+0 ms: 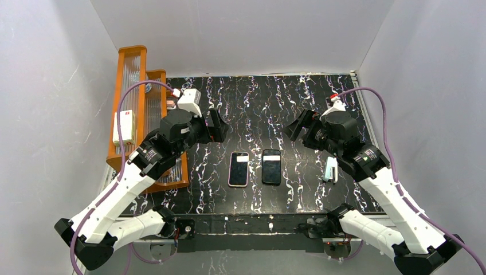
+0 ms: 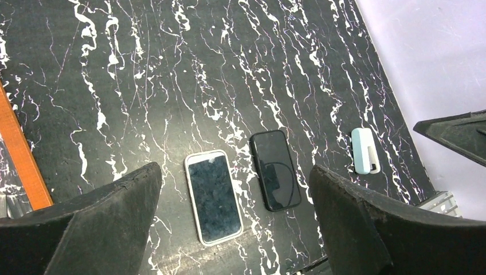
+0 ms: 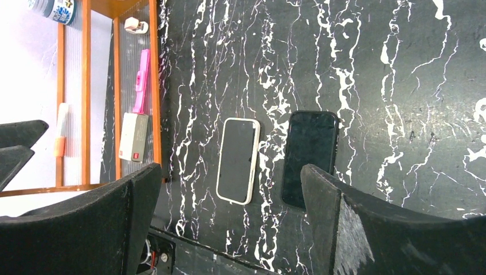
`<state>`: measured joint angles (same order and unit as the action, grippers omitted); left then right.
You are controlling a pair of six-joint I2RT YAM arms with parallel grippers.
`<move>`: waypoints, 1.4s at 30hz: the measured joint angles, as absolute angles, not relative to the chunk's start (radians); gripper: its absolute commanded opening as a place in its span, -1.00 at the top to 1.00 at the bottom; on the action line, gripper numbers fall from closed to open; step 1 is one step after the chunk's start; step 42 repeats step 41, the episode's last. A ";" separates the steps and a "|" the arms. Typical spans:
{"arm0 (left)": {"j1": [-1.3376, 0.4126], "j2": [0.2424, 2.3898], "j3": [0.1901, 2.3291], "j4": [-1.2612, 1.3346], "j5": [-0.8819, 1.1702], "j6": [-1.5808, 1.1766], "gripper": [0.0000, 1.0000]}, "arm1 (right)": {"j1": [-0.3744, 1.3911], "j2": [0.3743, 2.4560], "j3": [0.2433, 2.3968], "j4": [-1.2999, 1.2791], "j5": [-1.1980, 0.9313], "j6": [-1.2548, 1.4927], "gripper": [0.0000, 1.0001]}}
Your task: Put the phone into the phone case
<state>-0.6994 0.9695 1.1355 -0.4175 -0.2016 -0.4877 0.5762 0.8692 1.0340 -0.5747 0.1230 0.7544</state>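
Top external view: orange rack [image 1: 132, 74] stands just outside the left hand [image 1: 219, 127], whose jaws are spread wide. Between the hands, toward the desk's [image 1: 286, 97] near edge, the phone [image 1: 238, 171] lies framed by the phone case's [image 3: 255, 160] pink rim. A black slab [image 1: 271, 167] lies just beside it, apart. The right hand [image 1: 298, 125] gapes equally wide.

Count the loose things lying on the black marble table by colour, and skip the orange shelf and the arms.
Pink-rimmed phone: 1
Black phone: 1
Pale blue gadget: 1
Total: 3
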 measured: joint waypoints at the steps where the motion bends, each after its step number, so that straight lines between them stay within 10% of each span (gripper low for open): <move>1: -0.699 0.970 1.133 -0.420 -0.201 -0.489 -0.96 | 0.576 0.870 1.034 -0.575 0.118 0.755 -0.97; 42: -0.699 0.967 1.074 -0.337 -0.185 -0.464 -0.96 | 0.576 0.899 0.959 -0.566 0.130 0.819 -0.97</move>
